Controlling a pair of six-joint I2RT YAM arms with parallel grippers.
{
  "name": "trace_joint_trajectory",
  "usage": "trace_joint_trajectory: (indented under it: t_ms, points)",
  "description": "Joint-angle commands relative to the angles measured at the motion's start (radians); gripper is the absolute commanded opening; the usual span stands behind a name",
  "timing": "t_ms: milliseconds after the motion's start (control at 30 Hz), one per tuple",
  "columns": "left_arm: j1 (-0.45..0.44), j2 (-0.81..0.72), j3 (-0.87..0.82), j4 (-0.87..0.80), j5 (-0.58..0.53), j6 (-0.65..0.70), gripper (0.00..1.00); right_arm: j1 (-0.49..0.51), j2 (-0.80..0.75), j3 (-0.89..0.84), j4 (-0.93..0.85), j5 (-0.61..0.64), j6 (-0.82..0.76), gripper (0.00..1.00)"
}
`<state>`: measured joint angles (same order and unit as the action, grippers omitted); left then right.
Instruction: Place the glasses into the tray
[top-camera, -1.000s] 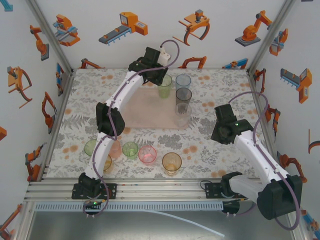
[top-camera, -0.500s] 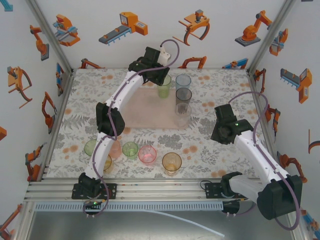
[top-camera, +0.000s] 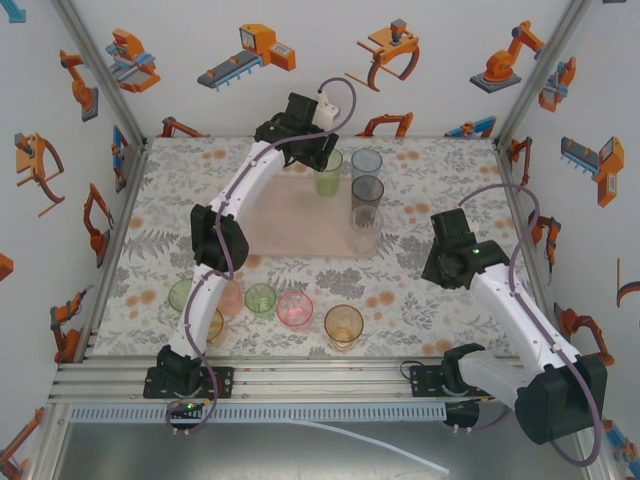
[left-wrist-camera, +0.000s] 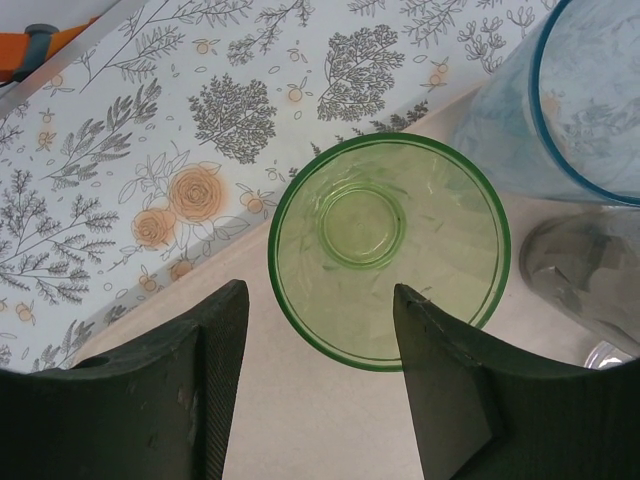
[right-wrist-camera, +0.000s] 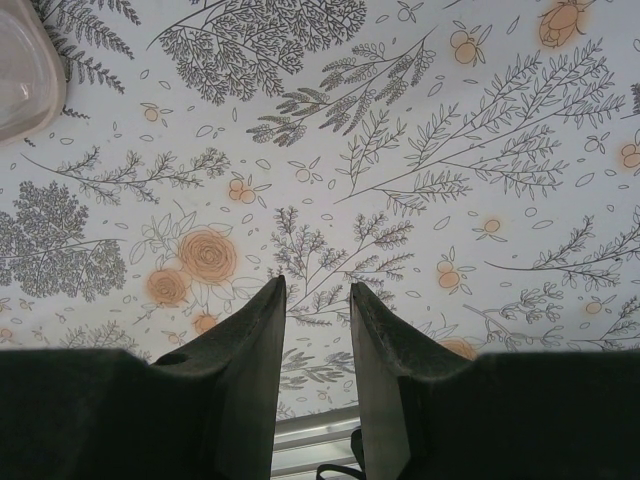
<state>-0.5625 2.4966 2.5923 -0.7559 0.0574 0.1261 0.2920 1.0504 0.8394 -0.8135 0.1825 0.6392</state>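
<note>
The pale pink tray (top-camera: 290, 220) lies at the back middle of the table. Along its right side stand a green tumbler (top-camera: 329, 172), a pale blue one (top-camera: 366, 162), a smoky grey one (top-camera: 367, 190) and a clear one (top-camera: 365, 232). My left gripper (top-camera: 318, 150) hangs open over the tray. In the left wrist view the green tumbler (left-wrist-camera: 390, 250) stands upright just beyond the open left gripper (left-wrist-camera: 320, 300), loose of both fingers. My right gripper (right-wrist-camera: 318, 290) hovers over bare tabletop with a narrow gap and nothing in it. Several tumblers wait near the front: green (top-camera: 260, 299), pink (top-camera: 295, 307), amber (top-camera: 343, 325).
More tumblers, a green one (top-camera: 181, 295) and a pink one (top-camera: 231, 298), sit beside the left arm's lower link. The blue tumbler (left-wrist-camera: 590, 90) and the grey tumbler (left-wrist-camera: 585, 270) crowd the right of the green one. White walls enclose the table on three sides.
The left gripper has shifted slightly back from the green tumbler. The right arm has barely moved. No tumbler has moved.
</note>
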Motion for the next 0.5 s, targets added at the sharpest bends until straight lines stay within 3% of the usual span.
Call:
trace_joint_trajectory:
  t_ms: [0,233,467]
  points:
    - [0.003,-0.004,0.036,-0.011,0.052,-0.006,0.58,-0.007,-0.015,0.006,0.000,0.000,0.016,0.33]
    - [0.003,0.003,0.036,-0.003,0.117,-0.009,0.58,-0.006,-0.010,0.006,0.001,0.000,0.016,0.33]
    - [0.003,0.007,0.039,0.016,0.106,-0.004,0.63,-0.006,-0.004,0.008,0.004,0.000,0.014,0.34]
